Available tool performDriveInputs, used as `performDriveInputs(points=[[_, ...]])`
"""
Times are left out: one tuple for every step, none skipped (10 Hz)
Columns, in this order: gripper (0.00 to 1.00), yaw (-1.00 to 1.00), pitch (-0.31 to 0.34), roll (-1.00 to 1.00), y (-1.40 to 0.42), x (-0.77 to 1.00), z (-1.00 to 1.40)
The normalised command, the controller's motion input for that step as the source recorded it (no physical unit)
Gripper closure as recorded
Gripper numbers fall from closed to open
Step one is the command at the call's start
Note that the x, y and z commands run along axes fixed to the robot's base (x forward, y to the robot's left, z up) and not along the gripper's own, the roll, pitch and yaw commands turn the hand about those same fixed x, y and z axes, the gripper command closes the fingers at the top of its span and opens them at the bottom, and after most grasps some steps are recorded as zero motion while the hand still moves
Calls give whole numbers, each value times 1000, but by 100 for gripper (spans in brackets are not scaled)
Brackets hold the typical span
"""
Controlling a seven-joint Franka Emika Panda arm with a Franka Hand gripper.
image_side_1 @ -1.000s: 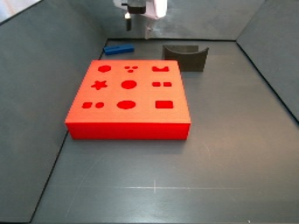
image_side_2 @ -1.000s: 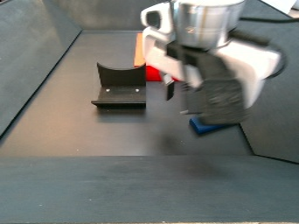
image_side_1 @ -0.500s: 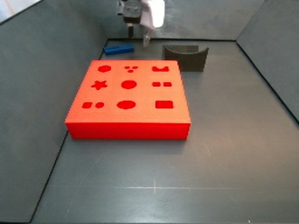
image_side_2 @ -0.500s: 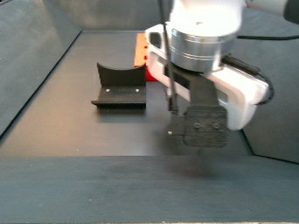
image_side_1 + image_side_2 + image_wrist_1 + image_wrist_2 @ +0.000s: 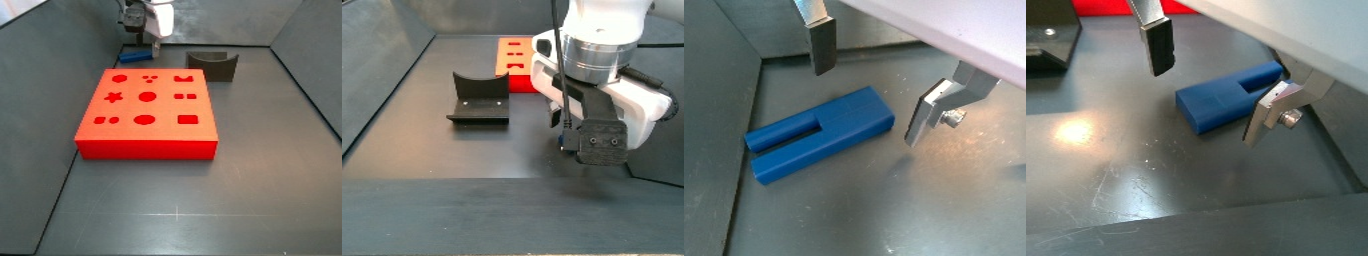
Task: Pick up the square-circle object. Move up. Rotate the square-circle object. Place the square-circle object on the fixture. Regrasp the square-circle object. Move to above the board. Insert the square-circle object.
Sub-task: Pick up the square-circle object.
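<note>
- We see that the tool (image 5: pixel 871 95) has come lower over half a second and now hangs with its fingers (image 5: pixel 1158 45) spread apart and nothing between them, either side of the square-circle object (image 5: pixel 818 135).
- In a side view the tool (image 5: pixel 142 38) sits upper centre, just above the blue piece (image 5: pixel 138 55), which lies flat on the worktop (image 5: pixel 254 150) behind the board (image 5: pixel 144 110).
- The fixture (image 5: pixel 213 65) stands apart to its right.
- We judge the pick-up is about to begin; no grasp is made yet.

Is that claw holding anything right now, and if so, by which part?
Nothing is held. The gripper is open above the floor, its fingers on either side of the blue square-circle object, not touching it.
</note>
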Motion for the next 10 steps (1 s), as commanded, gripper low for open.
performDriveInputs(points=[[0, -146, -231, -284, 0, 3, -423], [0, -111, -211, -327, 0, 0, -380], [0, -137, -196, -370, 0, 0, -331], [0, -140, -194, -373, 0, 0, -331], [0, -134, -194, -366, 0, 0, -351], [0, -49, -201, -231, 0, 0, -340], [0, 0, -149, -84, 26, -51, -66], [0, 0, 0, 0, 37, 0, -6], [100, 0, 0, 0, 0, 0, 0], [100, 0, 0, 0, 0, 0, 0]])
